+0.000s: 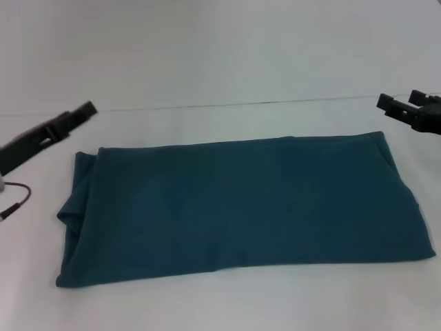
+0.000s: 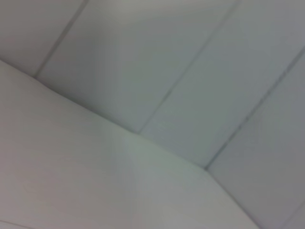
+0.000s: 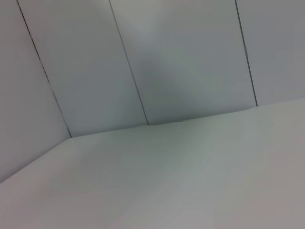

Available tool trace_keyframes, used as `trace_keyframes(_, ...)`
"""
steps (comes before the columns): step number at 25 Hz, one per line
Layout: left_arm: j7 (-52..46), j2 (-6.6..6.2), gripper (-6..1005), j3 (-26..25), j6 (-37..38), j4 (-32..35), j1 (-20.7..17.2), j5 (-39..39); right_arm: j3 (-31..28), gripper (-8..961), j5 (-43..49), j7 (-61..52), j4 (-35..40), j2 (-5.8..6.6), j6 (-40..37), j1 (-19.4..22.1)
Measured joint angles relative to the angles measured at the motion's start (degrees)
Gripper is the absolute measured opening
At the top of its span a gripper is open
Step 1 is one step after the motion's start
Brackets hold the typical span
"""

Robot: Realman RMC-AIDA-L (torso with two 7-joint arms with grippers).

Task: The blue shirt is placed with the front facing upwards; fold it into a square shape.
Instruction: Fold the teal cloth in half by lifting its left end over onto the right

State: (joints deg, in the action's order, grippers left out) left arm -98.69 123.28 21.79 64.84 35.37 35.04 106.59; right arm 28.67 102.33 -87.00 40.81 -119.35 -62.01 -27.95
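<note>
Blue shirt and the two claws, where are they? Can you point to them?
blue shirt (image 1: pixel 248 207): head view, middle of the folded cloth.
left claw (image 1: pixel 76 116): head view, dark tip beyond the shirt's left end.
right claw (image 1: pixel 403 107): head view, between the fingertips, beyond the shirt's right end.

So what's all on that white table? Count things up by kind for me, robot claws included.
Blue shirt, folded into a long band: 1
Pincers: 2, the left pincer and the right pincer, both raised off the shirt
Thin cable at the table's left edge: 1
Total: 4
</note>
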Motion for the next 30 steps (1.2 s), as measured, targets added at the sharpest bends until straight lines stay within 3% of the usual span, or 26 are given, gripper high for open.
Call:
trace_keyframes(6,-8.90,-0.66,676,8.40,-1.17,5.74,0.19,7.94,-0.08,884,-0.18,0.18,-0.66,0.03,0.08,-0.10)
trace_keyframes(12,-24.39,-0.69,675,14.55,-1.78,14.35,0.41,22.60,0.46,882,0.31,1.01,-1.74,-0.04,1.17,-0.66)
trace_keyframes(13,-24.39,-0.69,676,14.55,-1.78,14.35,0.41,22.60,0.67,881,0.35,1.08,-1.89,-0.06,1.30,-0.71)
trace_keyframes(14,-30.62,-1.04,676,14.79,-1.84,15.55,0.79,26.83,0.96,881,0.35,1.12,-2.05,-0.08,1.37,-0.72)
trace_keyframes(30,-40.86,-1.80,676,15.28,-1.35,15.72,2.48,37.67,1.20,875,-0.08,2.60,-3.01,-0.18,1.32,-0.74)
